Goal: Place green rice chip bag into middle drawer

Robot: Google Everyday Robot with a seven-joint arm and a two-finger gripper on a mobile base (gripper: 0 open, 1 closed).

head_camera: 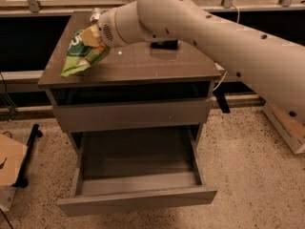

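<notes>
The green rice chip bag point(82, 53) hangs crumpled from my gripper point(96, 36), over the left part of the cabinet top point(143, 66). The gripper is at the end of the white arm, which reaches in from the right, and it is shut on the bag's upper end. The bag's lower corner is near the top's left edge. The middle drawer point(138, 202), the cabinet's lowest one, is pulled out below and its shallow inside shows nothing in it. It lies well below and to the right of the bag.
A shut handleless drawer front point(131, 114) sits above the open drawer. A silver can point(96, 14) stands at the back left of the top, and a dark object point(164, 45) lies behind the arm. Cardboard boxes stand on the floor at left point(9, 163) and right point(286, 128).
</notes>
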